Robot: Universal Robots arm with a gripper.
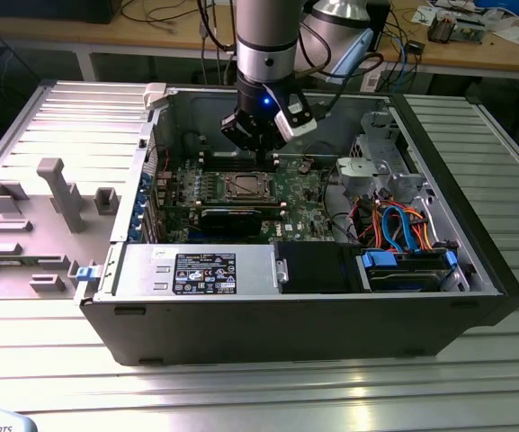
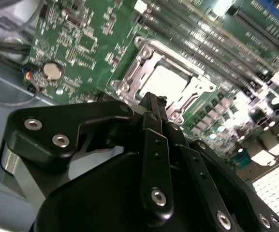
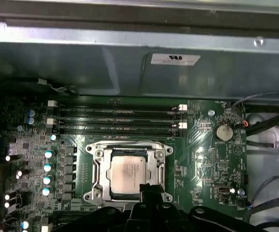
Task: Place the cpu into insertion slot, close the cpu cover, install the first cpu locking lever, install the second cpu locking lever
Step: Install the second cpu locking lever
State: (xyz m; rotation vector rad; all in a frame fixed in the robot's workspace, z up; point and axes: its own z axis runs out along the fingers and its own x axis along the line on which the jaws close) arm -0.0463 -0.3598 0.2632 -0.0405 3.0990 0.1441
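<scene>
The cpu [image 3: 129,171] lies flat in the insertion slot [image 3: 88,195] on the green board, its silver-grey top showing through the window of the cpu cover [image 3: 100,174]. The cover lies down flat over the chip. In the exterior view the slot [image 1: 244,187] sits mid-board, and my gripper [image 1: 257,148] hangs just above and behind it. My gripper [image 2: 153,100] is shut with nothing between its black fingers, and its tip [image 3: 148,189] hovers at the socket's edge, apart from the chip [image 2: 170,83].
Long black memory slots [image 3: 120,121] run beside the socket, towards the grey case wall [image 3: 105,67]. A coin battery [image 3: 222,131] sits nearby. A black card [image 1: 232,216], the power supply [image 1: 196,270] and a cabled drive cage [image 1: 403,229] crowd the case. A grey fixture [image 1: 43,207] stands outside.
</scene>
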